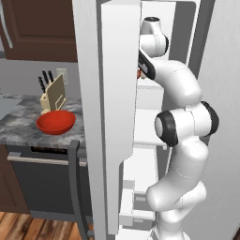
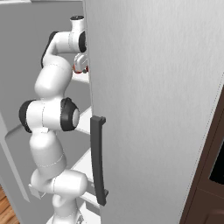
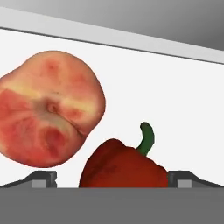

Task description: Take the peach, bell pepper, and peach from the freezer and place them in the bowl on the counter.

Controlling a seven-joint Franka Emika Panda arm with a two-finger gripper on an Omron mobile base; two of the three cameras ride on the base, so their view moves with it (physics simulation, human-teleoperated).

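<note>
In the hand view a glossy deep-red bell pepper with a green stem lies on a white shelf of the freezer. A pinkish-orange peach sits just to its left and further back. My gripper is open, its dark fingertips wide apart on either side of the pepper and low against it. In the right base view the hand reaches onto an upper shelf, with a bit of red by it. The red bowl stands on the marbled counter, left of the freezer.
The open freezer door stands between the arm and the counter, its dark handle low down. A knife block is behind the bowl, and a black dishwasher front is below. The wide fridge door is shut on the right.
</note>
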